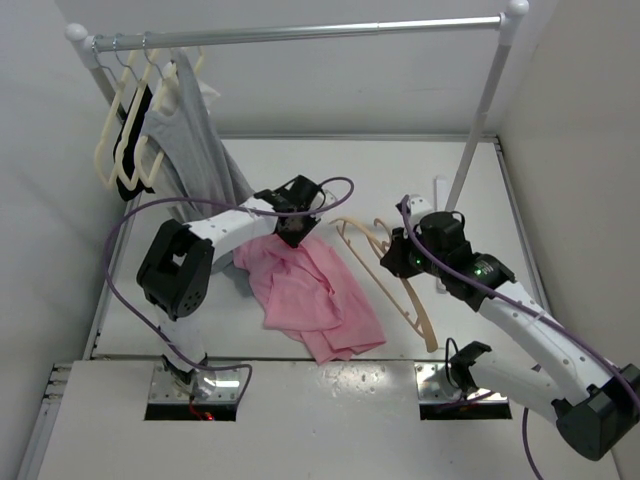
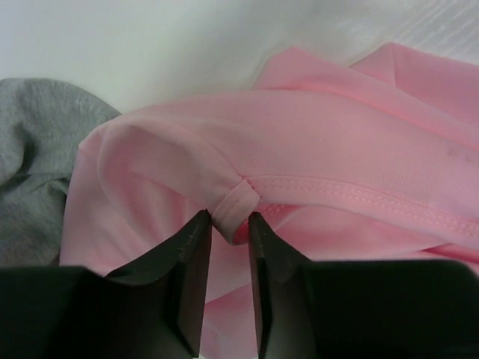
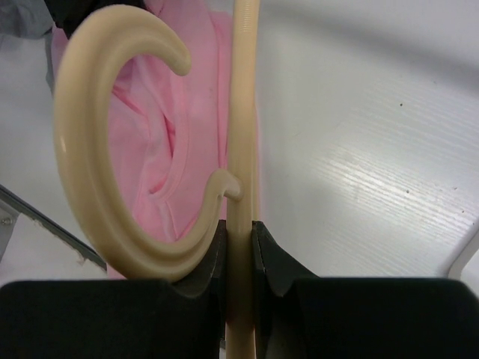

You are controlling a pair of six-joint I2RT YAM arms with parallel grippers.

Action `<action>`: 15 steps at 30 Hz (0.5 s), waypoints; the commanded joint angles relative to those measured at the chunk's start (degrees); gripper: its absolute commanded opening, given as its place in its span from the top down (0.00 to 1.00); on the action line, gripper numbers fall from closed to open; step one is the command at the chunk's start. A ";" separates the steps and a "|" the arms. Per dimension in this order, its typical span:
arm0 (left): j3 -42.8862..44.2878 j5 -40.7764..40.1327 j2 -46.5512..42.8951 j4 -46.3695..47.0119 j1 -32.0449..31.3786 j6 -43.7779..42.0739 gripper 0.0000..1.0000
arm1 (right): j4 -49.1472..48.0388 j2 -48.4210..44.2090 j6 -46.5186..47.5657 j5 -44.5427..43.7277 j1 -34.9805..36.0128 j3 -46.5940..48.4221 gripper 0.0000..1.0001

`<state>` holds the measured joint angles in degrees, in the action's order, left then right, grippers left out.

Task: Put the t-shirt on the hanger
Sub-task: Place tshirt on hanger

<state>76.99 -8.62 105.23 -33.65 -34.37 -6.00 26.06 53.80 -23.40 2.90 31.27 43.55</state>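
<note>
Black fingers of the left gripper (image 2: 227, 221) are filling the bottom of the left wrist view, and they are pinching a folded, stitched hem of the t-shirt (image 2: 337, 149) between them, nearly closed on the thin pink cloth. Across on the right wrist view, the right gripper (image 3: 239, 229) is clamping its fingers tight on a straight bar of the hanger (image 3: 241, 112), just below the curved hook, with pink fabric showing behind it.

From overhead, the t-shirt is lying crumpled on the tabletop (image 1: 400, 170) between the two arms, and the left arm is reaching over its far edge. The hanger is sitting just beside the shirt's right side, its hook end near the upper right corner of the cloth; whether its lower arm is resting on the tabletop I cannot tell. A grey sleeveless garment (image 1: 195, 130) and some paler hangers (image 1: 125, 140) are hanging from the rail (image 1: 300, 33) at the far left, apart from the work.

By my reading, the task is sitting at an early-to-middle stage: both things are being held, but no part of the hanger is lying inside the shirt. Opening the garment, feeding the hanger's shoulders through it and settling the cloth evenly are all remaining.
</note>
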 commanded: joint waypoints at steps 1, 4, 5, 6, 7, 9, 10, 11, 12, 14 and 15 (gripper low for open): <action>0.10 -1.48 -0.38 2.36 1.06 0.81 0.71 | -0.84 -0.97 1.07 0.88 0.37 2.77 1.00; -0.44 -1.48 -0.38 2.88 2.28 0.20 0.86 | -1.46 -1.51 1.60 3.34 0.37 2.24 1.00; -0.44 -2.09 -0.38 2.89 2.29 0.20 0.93 | -1.46 -1.51 2.21 4.30 0.37 1.72 1.00; 0.17 -2.10 -0.38 3.41 2.29 0.20 1.00 | -1.46 -1.51 3.26 5.79 0.37 1.71 1.00; 0.18 -2.10 -0.38 3.41 2.29 0.20 1.00 | -0.67 -1.51 3.79 6.50 0.37 1.19 1.00; 0.70 -1.22 -0.38 3.41 2.82 0.20 1.00 | 1.18 -1.51 4.33 8.69 0.37 1.19 1.00; 1.23 0.08 -0.99 2.81 2.82 0.20 1.00 | 1.18 -2.03 4.85 9.58 0.37 1.71 1.00; 2.01 0.88 -1.60 2.19 2.82 -0.93 1.00 | 1.18 -2.90 4.85 10.80 0.37 1.71 1.00; 2.54 1.76 -1.61 1.49 2.82 -0.94 1.00 | -0.04 -3.43 4.85 10.81 0.37 1.71 1.00; 4.38 3.08 -1.61 -0.44 2.82 -1.82 1.00 | -1.36 -3.96 3.89 11.52 0.37 1.71 1.00; 4.92 3.09 -1.61 -0.97 2.82 -2.61 1.00 | -1.37 -3.97 3.89 12.04 0.90 2.24 1.00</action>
<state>78.08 -7.64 105.25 -33.36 -31.97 -6.92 27.90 51.48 -20.25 11.49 31.35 43.55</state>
